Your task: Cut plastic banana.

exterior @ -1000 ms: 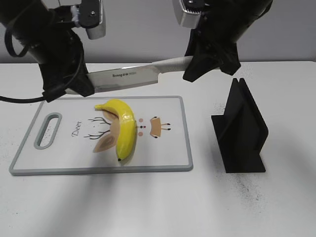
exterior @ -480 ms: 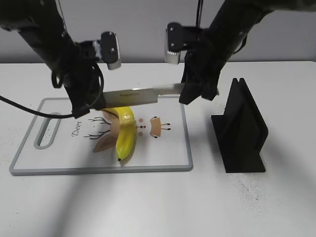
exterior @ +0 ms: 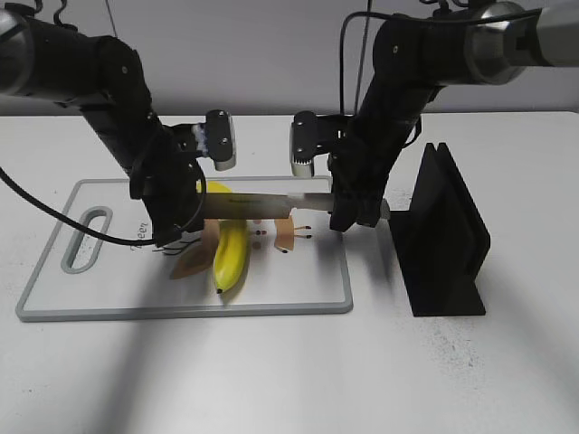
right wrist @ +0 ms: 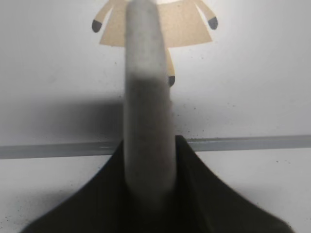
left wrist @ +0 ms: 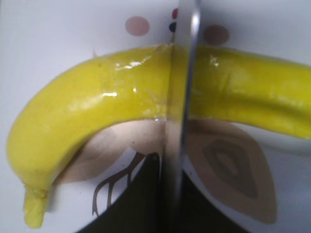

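Observation:
A yellow plastic banana (exterior: 231, 258) lies on the white cutting board (exterior: 109, 298). A knife (exterior: 258, 207) lies level across the banana's upper part. My left gripper (exterior: 176, 212) is shut on the blade's tip end. My right gripper (exterior: 355, 210) is shut on the grey handle. In the left wrist view the blade (left wrist: 182, 97) stands edge-down across the banana (left wrist: 97, 111), at a seam in it, with my left gripper (left wrist: 167, 194) shut around the blade. In the right wrist view the handle (right wrist: 146, 97) runs out from my right gripper (right wrist: 150, 194).
A black knife stand (exterior: 443, 235) stands upright on the table just right of the board and close to my right arm. The board has a handle slot (exterior: 86, 240) at its left end and a deer drawing under the banana.
Both arms have come down together with the knife. It went from well above the board's far edge to resting across the banana. The banana has not moved.

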`<state>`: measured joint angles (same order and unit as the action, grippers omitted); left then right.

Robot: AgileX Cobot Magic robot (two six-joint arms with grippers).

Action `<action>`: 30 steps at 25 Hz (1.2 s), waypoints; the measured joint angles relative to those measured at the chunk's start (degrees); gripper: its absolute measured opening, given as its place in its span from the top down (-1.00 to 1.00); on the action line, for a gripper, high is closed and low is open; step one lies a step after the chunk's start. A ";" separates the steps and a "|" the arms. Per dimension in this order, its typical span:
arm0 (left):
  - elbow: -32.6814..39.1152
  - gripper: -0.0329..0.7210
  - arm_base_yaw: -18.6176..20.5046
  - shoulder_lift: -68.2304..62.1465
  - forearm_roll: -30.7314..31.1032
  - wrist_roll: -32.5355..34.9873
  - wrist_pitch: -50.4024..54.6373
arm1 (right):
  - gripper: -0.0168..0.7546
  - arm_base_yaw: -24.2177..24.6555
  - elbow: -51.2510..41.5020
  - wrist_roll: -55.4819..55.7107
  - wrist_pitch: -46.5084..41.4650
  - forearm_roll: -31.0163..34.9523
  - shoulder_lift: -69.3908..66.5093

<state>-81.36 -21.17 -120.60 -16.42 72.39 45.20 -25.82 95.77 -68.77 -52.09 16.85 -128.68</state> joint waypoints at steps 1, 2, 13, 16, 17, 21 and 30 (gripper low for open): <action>0.30 0.95 0.00 0.64 0.27 -0.07 0.51 | 0.52 -0.20 -0.12 0.36 -0.07 -0.06 0.43; 0.57 0.95 0.00 1.49 0.58 -0.21 1.43 | 0.52 -0.36 -0.36 0.67 -0.41 -0.45 1.19; 0.85 0.95 0.06 20.55 0.66 -0.74 8.68 | 0.52 -0.84 -0.56 1.58 -4.73 -2.89 17.98; 0.85 0.95 0.06 23.37 0.16 -0.74 9.70 | 0.52 -0.84 -0.56 1.52 -5.53 -2.84 19.79; 0.85 0.95 0.06 23.66 0.01 -0.74 9.76 | 0.52 -0.84 -0.56 1.26 -5.59 -2.76 19.97; 0.85 0.95 0.06 23.79 -0.10 -0.80 9.26 | 0.52 -0.84 -0.56 0.46 -4.92 -2.77 20.02; 0.85 -0.38 0.06 23.79 -1.69 -3.03 5.07 | 0.54 -0.73 -0.56 0.16 -1.08 -3.58 20.02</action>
<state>-80.51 -21.12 -96.82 -18.11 69.36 50.27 -26.55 95.21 -68.61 -53.17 13.26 -108.66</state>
